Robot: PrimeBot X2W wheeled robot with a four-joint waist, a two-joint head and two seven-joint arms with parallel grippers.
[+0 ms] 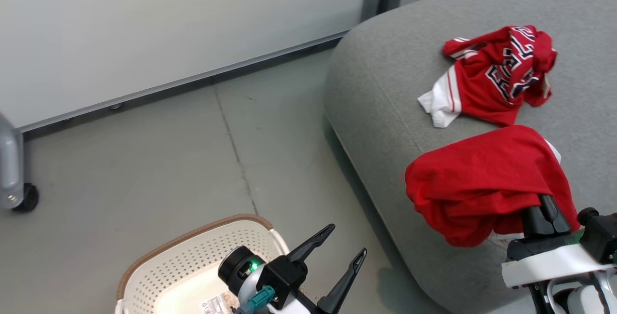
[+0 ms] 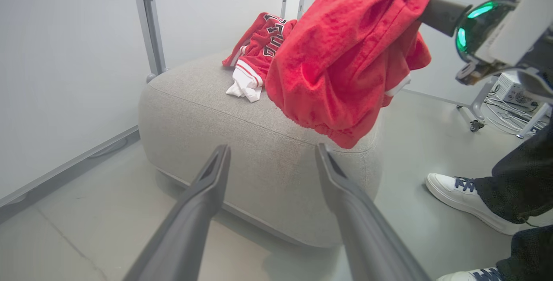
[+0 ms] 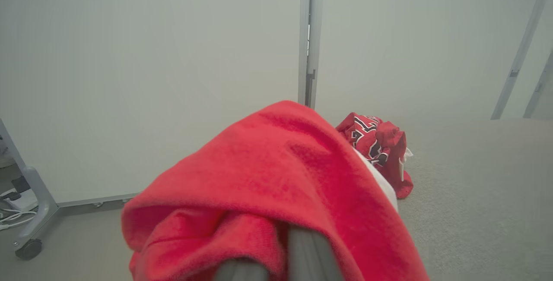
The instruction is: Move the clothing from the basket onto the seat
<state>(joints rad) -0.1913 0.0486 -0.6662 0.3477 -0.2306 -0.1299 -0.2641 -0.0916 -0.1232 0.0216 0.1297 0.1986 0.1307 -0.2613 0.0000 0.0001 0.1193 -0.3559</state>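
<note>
A red garment [image 1: 487,184] hangs draped over my right gripper [image 1: 542,208], which is shut on it above the near edge of the grey seat [image 1: 385,77]; its fingertips are buried in the cloth. The same garment [image 2: 345,56] hangs above the seat [image 2: 259,151] in the left wrist view and covers the fingers in the right wrist view [image 3: 276,194]. A second red garment [image 1: 496,75] with dark block letters lies crumpled farther back on the seat, also seen as the lettered garment [image 3: 378,143]. My left gripper [image 1: 344,242] stands open with its fingers past the edge of the cream basket [image 1: 193,266], holding nothing.
Pale grey wheeled partition panels [image 1: 144,29] stand behind the seat, one caster [image 1: 26,198] at the left. A person's white shoe [image 2: 462,199] and dark trouser leg stand on the floor beside the seat. Cables [image 2: 514,117] lie beyond. Grey floor [image 1: 168,159] lies between basket and seat.
</note>
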